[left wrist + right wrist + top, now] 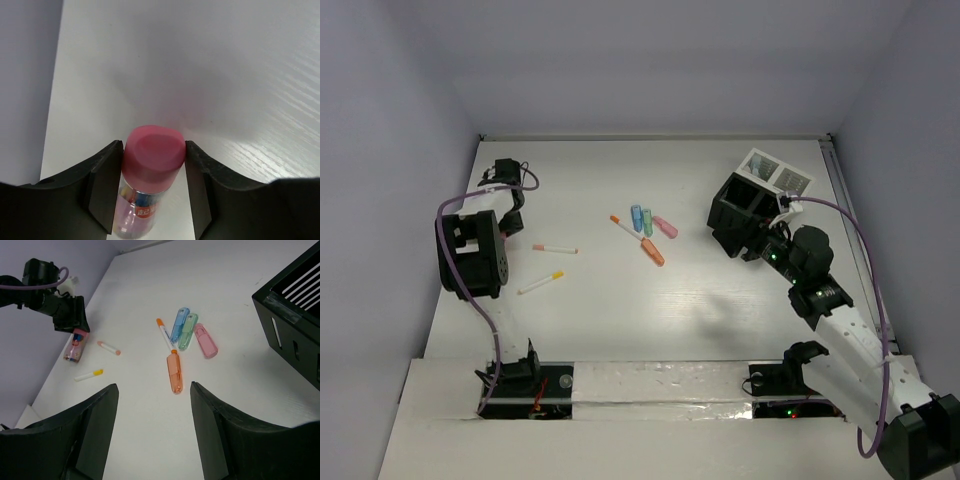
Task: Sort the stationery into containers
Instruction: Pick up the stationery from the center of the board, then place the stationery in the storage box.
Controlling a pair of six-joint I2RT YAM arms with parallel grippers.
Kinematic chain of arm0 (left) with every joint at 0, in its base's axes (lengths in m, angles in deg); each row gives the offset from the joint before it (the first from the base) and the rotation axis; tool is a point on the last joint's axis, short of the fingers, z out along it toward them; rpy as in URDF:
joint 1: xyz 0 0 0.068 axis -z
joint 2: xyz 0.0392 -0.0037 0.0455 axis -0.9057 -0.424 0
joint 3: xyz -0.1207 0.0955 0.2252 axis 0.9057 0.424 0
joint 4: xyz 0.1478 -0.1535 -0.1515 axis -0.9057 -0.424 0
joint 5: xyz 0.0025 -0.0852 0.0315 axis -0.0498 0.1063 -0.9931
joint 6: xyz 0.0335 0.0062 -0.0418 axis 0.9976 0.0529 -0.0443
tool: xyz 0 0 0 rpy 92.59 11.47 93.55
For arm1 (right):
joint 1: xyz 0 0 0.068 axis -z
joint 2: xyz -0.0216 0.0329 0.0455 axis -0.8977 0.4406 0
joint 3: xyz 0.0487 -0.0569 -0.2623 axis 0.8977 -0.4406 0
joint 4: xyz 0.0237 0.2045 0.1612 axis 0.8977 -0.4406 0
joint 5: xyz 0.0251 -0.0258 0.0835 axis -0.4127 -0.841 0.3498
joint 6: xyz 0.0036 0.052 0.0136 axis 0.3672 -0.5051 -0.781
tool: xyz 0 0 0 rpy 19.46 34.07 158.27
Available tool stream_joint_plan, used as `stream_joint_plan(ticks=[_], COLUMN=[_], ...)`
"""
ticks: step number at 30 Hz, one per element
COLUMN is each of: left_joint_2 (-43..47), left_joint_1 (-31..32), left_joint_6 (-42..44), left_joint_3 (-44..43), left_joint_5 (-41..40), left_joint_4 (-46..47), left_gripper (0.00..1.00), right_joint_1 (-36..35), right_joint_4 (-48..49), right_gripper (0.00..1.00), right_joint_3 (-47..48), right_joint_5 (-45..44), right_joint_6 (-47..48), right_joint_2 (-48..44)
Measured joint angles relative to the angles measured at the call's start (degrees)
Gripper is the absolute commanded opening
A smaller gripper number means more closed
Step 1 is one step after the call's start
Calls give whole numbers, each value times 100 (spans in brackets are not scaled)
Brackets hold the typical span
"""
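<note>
My left gripper (153, 150) is shut on the pink cap of a clear stubby tube (150, 165) with coloured contents, by the table's left edge. That tube (75, 346) hangs below the left gripper (70, 322) in the right wrist view. A blue (637, 215), a green (646, 221), a pink (666, 227) and an orange marker (653, 252) lie mid-table with an orange-tipped pen (623, 227). My right gripper (152, 390) stands open and empty beside the black box (740, 205), which adjoins the white tray (775, 173).
Two thin white pens lie left of centre, one pink-tipped (555, 248) and one yellow-tipped (541, 283). The black box's corner (295, 325) fills the right side of the right wrist view. Walls close the table on three sides.
</note>
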Motion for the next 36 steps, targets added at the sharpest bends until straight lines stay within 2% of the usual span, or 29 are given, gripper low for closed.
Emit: stream_joint_plan(ticks=[10, 14, 18, 24, 30, 31, 36], left_joint_2=[1182, 1569, 1637, 1438, 632, 450, -496], left_joint_1=[208, 813, 1703, 3121, 4494, 4660, 5195], left_joint_6=[-103, -179, -361, -678, -859, -892, -1047], left_joint_3=[-608, -1093, -1880, -3362, -4813, -4994, -5545], left_joint_5=[264, 376, 599, 920, 1209, 1305, 1886], left_joint_4=[-155, -203, -356, -439, -17, 72, 557], left_gripper=[0, 0, 0, 0, 0, 0, 0], right_joint_1=[0, 0, 0, 0, 0, 0, 0], right_joint_4=[-262, -544, -879, -1458, -1947, -2037, -2221], right_gripper=[70, 71, 72, 73, 83, 88, 94], right_joint_3=[11, 229, 719, 1784, 2680, 2824, 3187], right_joint_5=[-83, -90, -205, -811, -1838, -2063, -2833], right_joint_6=[59, 72, 140, 409, 782, 855, 1121], right_joint_2=[-343, -535, -691, -831, -874, -881, -911])
